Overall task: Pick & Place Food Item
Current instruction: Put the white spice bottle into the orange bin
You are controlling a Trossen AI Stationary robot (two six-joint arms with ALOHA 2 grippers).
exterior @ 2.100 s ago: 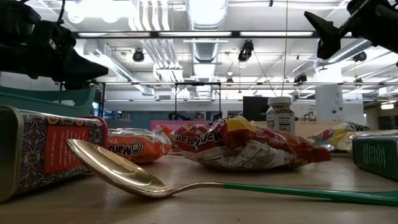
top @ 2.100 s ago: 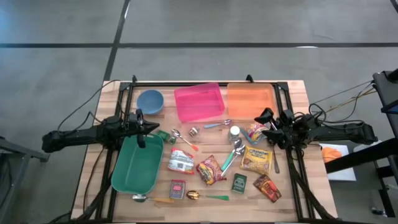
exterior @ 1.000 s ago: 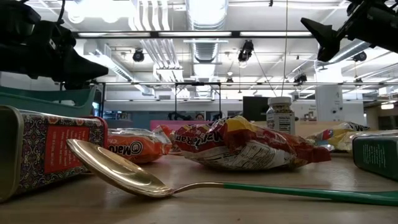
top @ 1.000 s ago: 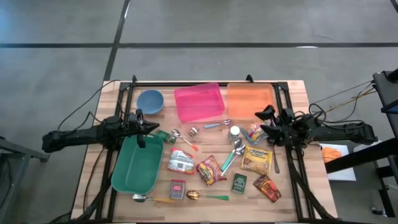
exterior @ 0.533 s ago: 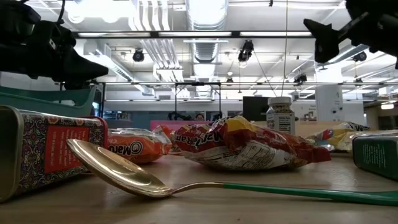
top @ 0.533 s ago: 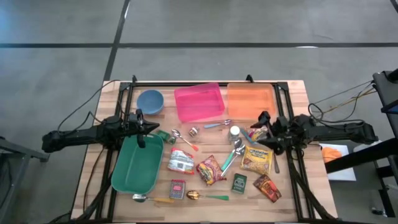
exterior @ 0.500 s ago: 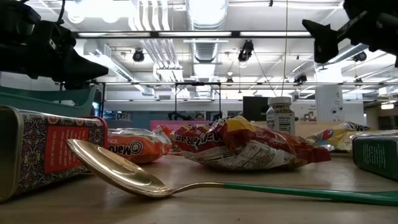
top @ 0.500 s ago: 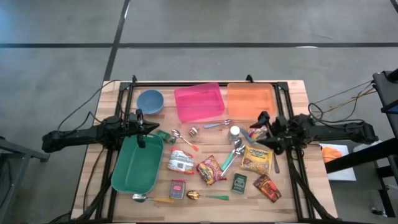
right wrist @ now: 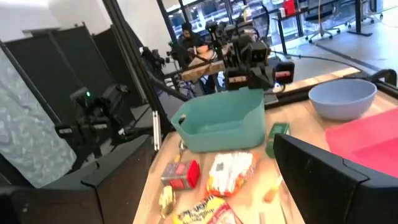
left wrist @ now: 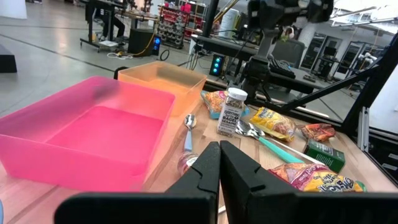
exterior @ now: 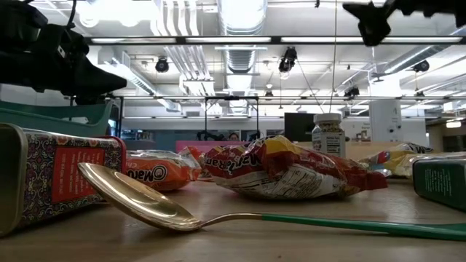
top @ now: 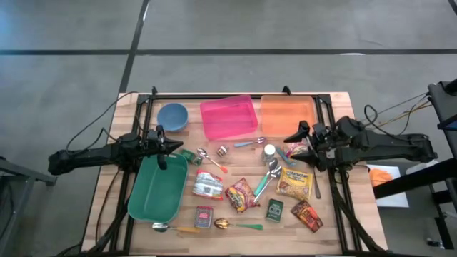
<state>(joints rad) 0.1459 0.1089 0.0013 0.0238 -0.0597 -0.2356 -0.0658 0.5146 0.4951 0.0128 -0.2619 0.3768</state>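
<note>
Along the table's far edge, blue bowl (top: 172, 116), pink bin (top: 228, 118), orange bin (top: 287, 114); right hand (top: 298, 135) wide

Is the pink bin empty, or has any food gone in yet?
Empty. The high view shows only bare floor inside the pink bin, and the left wrist view shows the same; the food packets lie on the table.

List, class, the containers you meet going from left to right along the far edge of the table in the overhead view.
Round blue bowl → rectangular pink plastic bin → rectangular orange plastic bin.
</note>
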